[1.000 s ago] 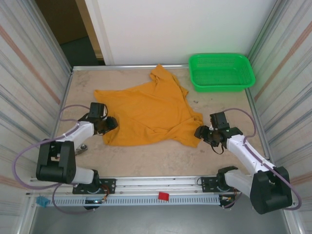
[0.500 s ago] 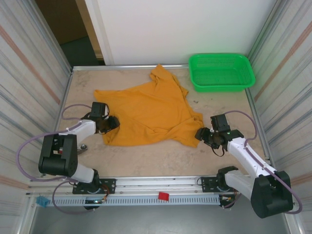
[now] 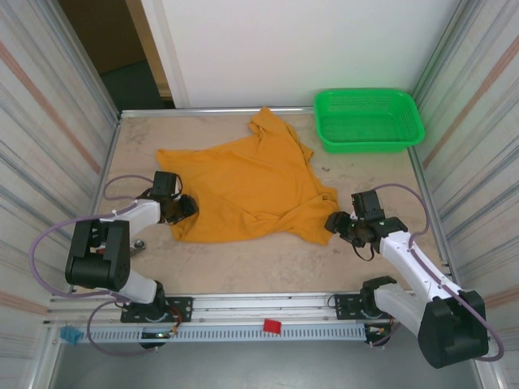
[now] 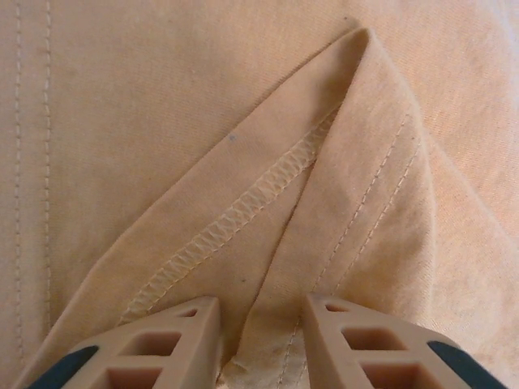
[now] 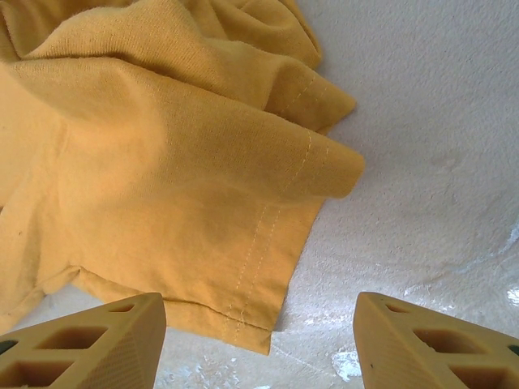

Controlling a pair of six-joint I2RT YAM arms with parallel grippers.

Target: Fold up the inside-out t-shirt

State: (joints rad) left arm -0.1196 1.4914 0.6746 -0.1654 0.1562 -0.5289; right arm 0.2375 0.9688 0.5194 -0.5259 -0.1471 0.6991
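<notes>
Cloth corners are taken up for a first fold of the inside-out t-shirt [image 3: 243,182], which lies rumpled across the middle of the counter [image 3: 243,263].
At the shirt corner nearest the left edge, the left end effector [image 3: 180,209] is closing on a ridge of stitched hem. The right end effector [image 3: 334,223] stands released just before the corner toward the right edge, grasping nothing. I judge it should advance low and take both layers before any lift, so the cloth stretches evenly. The green basket [image 3: 366,147] in the far right corner is near the shirt's far tip but should not hinder.
</notes>
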